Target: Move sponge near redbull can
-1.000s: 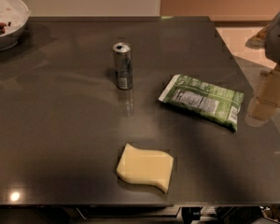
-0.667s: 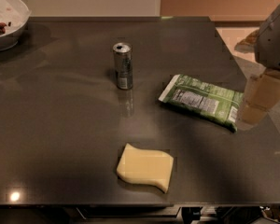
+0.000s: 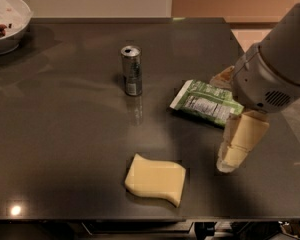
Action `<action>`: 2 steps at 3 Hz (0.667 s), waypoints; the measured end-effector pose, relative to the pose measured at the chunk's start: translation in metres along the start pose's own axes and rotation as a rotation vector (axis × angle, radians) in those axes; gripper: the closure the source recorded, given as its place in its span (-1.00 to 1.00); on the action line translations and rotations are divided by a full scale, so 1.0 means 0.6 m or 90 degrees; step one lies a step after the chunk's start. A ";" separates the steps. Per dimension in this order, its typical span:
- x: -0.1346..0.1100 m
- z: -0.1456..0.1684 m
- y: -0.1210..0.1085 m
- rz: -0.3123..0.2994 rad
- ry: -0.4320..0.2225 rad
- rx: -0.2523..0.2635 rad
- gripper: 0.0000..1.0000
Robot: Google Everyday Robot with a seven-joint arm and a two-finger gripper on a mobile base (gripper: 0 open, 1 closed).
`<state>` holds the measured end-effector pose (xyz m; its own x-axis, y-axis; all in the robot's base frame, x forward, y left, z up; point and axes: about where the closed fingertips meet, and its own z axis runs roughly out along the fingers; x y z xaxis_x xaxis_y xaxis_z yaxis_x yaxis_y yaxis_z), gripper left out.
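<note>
Sponge [image 3: 155, 179], pale yellow wavy slab: unplaced.
Well apart from slim silver redbull can [image 3: 132, 70]; gripper [image 3: 230, 161] right-front of can, empty, jaws' gap unclear.

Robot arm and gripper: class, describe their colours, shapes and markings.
The arm is a thick, rounded light-grey housing with a small slotted vent. The gripper, over the right side of the table, is pale yellow and blocky. No cables or lettering show.

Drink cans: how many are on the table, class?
1. The redbull can stands upright behind the sponge, left of the green snack bag; the gripper hovers right of the sponge. None seems hidden.
</note>
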<state>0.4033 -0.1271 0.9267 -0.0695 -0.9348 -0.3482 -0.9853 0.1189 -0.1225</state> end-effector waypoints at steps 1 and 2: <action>-0.024 0.049 0.044 -0.029 -0.013 -0.031 -1.00; -0.044 0.093 0.087 -0.061 -0.018 -0.050 -1.00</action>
<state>0.3627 -0.0774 0.8778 0.0282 -0.9308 -0.3643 -0.9965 0.0023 -0.0830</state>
